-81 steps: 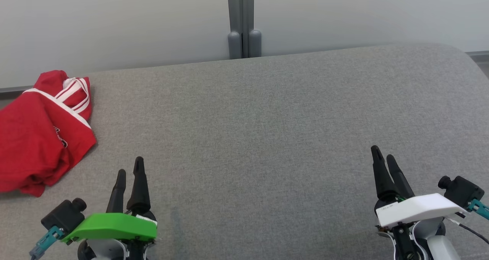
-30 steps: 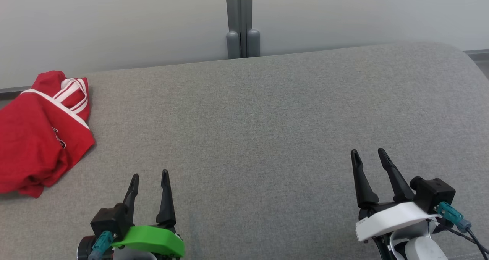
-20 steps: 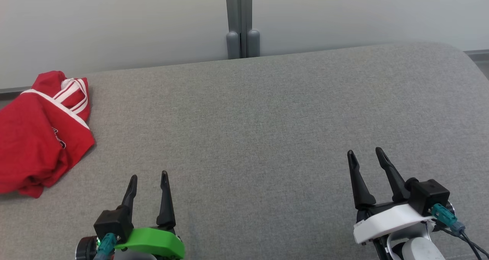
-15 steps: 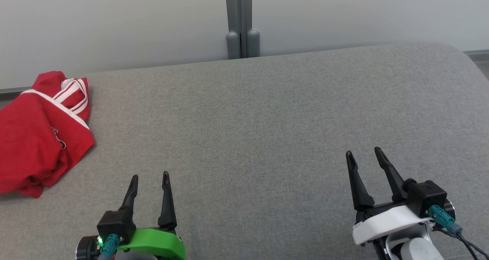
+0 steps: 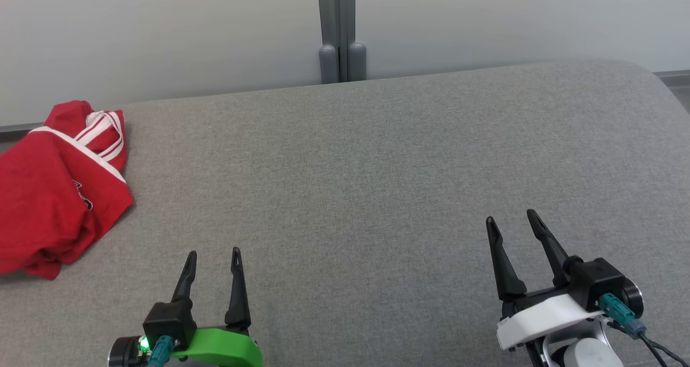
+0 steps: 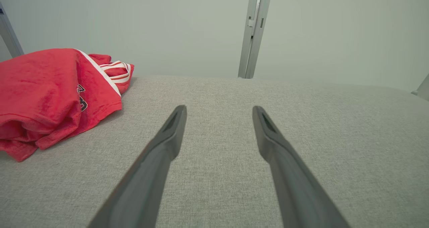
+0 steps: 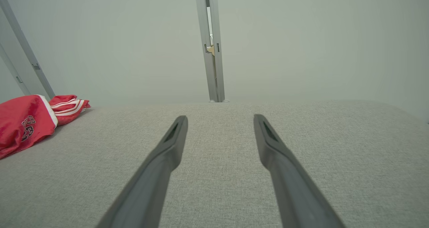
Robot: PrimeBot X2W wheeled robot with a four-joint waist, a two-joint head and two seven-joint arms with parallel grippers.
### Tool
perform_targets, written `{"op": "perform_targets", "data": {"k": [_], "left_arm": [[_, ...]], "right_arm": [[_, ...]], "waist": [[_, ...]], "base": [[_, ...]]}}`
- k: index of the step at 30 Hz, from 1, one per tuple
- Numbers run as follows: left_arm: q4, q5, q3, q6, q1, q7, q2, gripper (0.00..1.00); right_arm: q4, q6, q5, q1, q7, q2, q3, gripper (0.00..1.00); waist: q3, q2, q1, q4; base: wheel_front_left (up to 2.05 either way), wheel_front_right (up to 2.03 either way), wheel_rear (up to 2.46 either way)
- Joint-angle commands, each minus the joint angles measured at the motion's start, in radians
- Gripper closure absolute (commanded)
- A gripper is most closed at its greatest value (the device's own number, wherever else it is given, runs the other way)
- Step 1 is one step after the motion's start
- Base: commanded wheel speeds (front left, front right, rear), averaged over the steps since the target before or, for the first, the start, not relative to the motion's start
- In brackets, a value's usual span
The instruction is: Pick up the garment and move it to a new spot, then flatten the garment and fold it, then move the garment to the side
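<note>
reaching the red garment (image 5: 54, 194) suits my left gripper (image 5: 213, 252), the nearer one: it lies bunched at the left edge of the cushion (image 5: 377, 157), ahead and leftward. that gripper and the right gripper (image 5: 510, 216) gape empty.

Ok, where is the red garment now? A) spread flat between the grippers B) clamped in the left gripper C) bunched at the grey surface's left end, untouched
C: the red garment lies bunched at the left end of the grey surface, with the left gripper and right gripper both open and apart from it.
</note>
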Motion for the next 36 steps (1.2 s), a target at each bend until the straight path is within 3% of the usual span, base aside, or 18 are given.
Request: {"op": "perform_targets", "data": {"k": [1, 15, 21, 27, 36], "left_arm": [[0.002, -0.003, 0.002, -0.002, 0.015, -0.001, 0.007, 0.0], [0.01, -0.009, 0.003, -0.004, 0.011, -0.001, 0.007, 0.0], [0.01, -0.003, 0.0, -0.009, 0.004, -0.001, 0.007, 0.0], [0.007, 0.009, 0.005, -0.007, 0.001, -0.001, 0.006, 0.0], [0.006, 0.025, 0.024, -0.014, 0.009, -0.001, 0.006, 0.0]], "right_arm": [[0.004, 0.0, 0.002, 0.008, -0.005, -0.004, -0.002, 0.0], [0.01, 0.0, 0.001, 0.005, -0.005, -0.004, -0.004, 0.0], [0.004, 0.0, 0.0, 0.014, -0.004, -0.003, -0.008, 0.0], [-0.004, 0.0, 0.006, 0.023, -0.004, -0.003, -0.008, 0.0], [-0.005, 0.0, 0.018, 0.026, -0.004, -0.003, -0.002, 0.0]], "waist": [[0.0, 0.0, 0.0, 0.0], [0.0, 0.0, 0.0, 0.005], [0.002, 0.0, 0.0, 0.038], [0.001, 0.0, 0.0, 0.129], [-0.008, 0.0, 0.0, 0.327]], "base": [[0.0, 0.0, 0.0], [0.0, 0.0, 0.0], [0.0, 0.0, 0.0], [0.0, 0.0, 0.0], [0.0, 0.0, 0.0]]}}
